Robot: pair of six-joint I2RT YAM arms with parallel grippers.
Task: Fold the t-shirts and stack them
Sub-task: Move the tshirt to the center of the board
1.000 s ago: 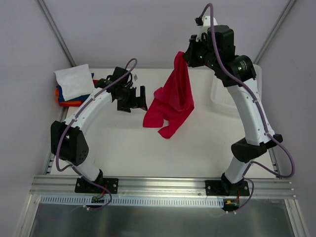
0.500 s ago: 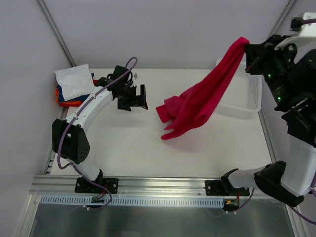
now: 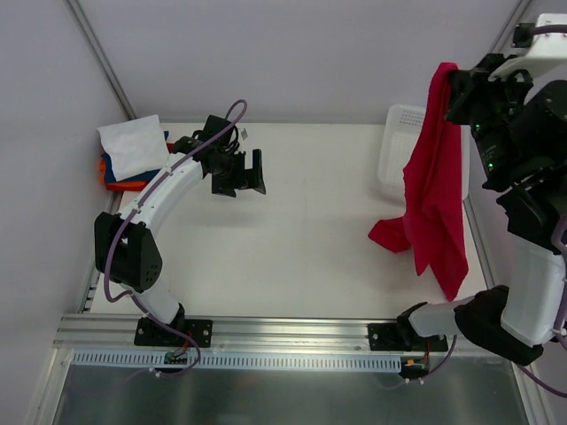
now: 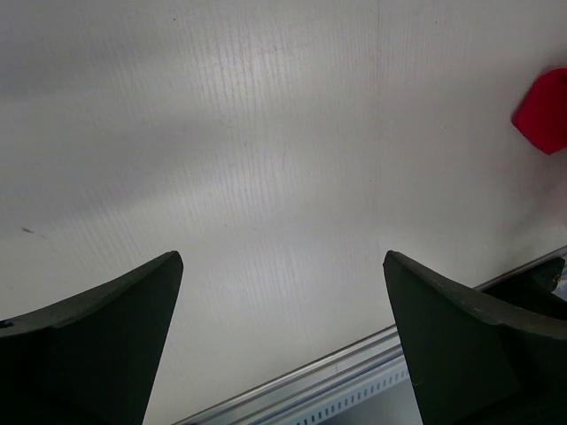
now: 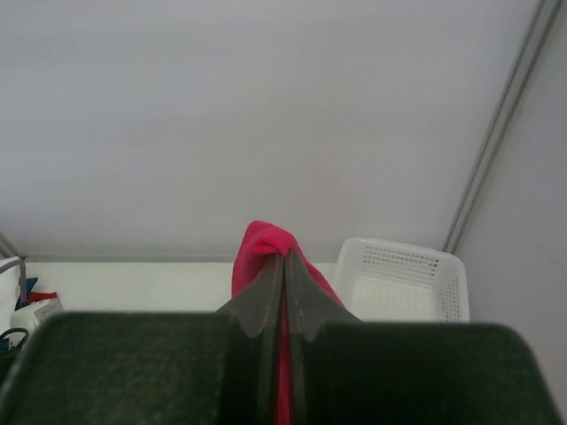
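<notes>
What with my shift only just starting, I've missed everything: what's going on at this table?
The right gripper is shut on a crimson-red t-shirt, holding it high over the right side of the table, so the cloth hangs unfolded in front of the white mesh basket. The left gripper is open and empty, hovering above the table left of centre. A stack of folded t-shirts, white on top with blue and orange beneath, sits at the far left corner.

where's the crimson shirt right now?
Top view, far right: the crimson shirt hangs from the shut right gripper, hiding part of the white basket, its lower end near the right edge of the table.
</notes>
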